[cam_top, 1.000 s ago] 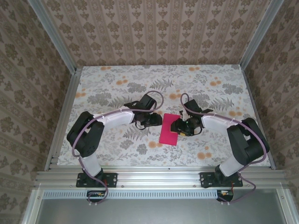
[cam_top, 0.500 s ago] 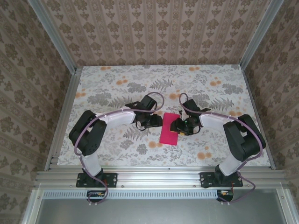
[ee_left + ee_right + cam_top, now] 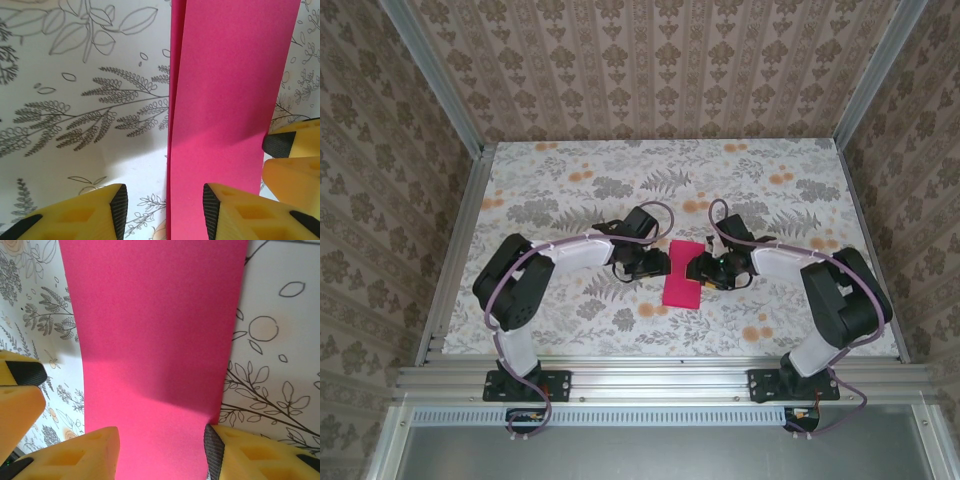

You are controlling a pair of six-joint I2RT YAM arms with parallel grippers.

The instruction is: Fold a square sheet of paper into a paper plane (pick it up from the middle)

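On the table [image 3: 570, 170], left end effector [image 3: 162, 205] and right end effector [image 3: 161, 445] spread astride pink paper [image 3: 681, 275].

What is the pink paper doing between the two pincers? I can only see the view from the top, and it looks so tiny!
Observer: The left wrist camera shows the pink paper is doubled over. A second layer peeks out along its left edge.
Operator: Is the left pincer squeezing it?
Observer: No, the left pincer stands open. That paper edge lies in the gap between its yellow fingers.
Operator: And the other one?
Observer: The right pincer is open too. In its own camera the paper fills the whole gap between the two tips.
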